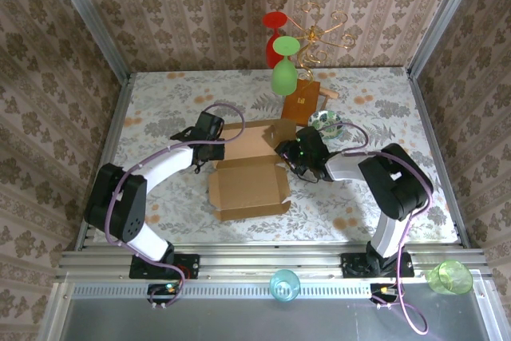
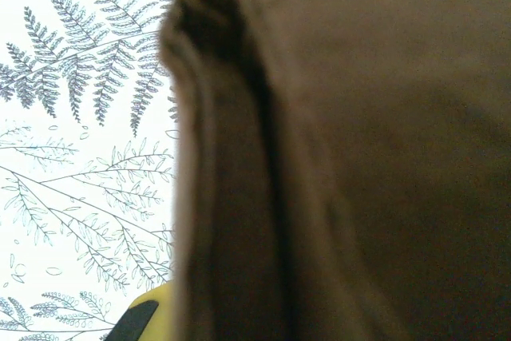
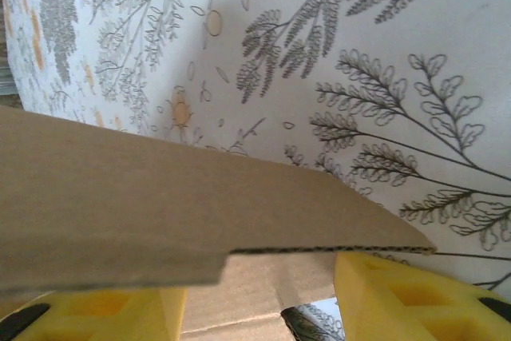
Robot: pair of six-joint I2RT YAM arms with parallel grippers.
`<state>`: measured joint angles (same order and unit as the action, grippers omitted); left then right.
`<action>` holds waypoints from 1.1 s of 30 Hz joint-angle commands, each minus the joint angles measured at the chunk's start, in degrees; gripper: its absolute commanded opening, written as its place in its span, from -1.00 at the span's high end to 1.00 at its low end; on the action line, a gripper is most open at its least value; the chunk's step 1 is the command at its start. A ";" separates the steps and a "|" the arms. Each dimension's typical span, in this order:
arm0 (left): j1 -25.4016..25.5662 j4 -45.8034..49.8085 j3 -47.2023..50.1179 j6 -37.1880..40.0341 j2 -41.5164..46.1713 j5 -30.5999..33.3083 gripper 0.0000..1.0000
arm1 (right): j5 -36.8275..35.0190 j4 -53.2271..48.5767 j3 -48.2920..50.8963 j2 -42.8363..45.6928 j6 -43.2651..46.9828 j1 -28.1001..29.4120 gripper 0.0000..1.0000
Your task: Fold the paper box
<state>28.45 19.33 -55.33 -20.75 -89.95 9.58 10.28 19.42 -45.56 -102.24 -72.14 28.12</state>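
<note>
The paper box (image 1: 251, 173) lies opened out in the middle of the patterned table, its light-brown panels partly raised along the back. My left gripper (image 1: 209, 143) is at the box's back-left corner. In the left wrist view, dark blurred cardboard (image 2: 343, 165) is pressed right against the lens, and one yellow finger (image 2: 148, 317) shows far out at the lower left. My right gripper (image 1: 291, 153) is at the box's right side. Its yellow fingers (image 3: 407, 293) stand wide apart, with a cardboard flap (image 3: 160, 205) lying across and above the gap.
Behind the box an orange-brown board (image 1: 302, 101) leans near a green glass (image 1: 284, 73), a red glass (image 1: 275, 37) and a gold wire rack (image 1: 323, 33). A shiny disc (image 1: 326, 122) lies beside the right gripper. A cyan cup (image 1: 284, 285) and a green cup (image 1: 449, 277) sit at the front rail.
</note>
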 commanded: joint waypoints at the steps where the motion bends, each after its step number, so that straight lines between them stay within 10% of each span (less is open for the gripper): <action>1: -0.23 1.30 -1.97 -0.09 -0.84 -0.71 1.00 | -1.73 -1.05 -0.38 1.80 1.27 -0.21 -0.05; 33: -3.52 2.26 -4.67 -1.63 -4.52 -8.25 1.00 | -0.88 -4.01 -4.67 -0.37 1.44 0.45 0.04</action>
<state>26.30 20.80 -58.26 -21.39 -93.86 3.55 9.41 15.42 -48.21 -102.35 -70.67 28.27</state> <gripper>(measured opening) 0.077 0.490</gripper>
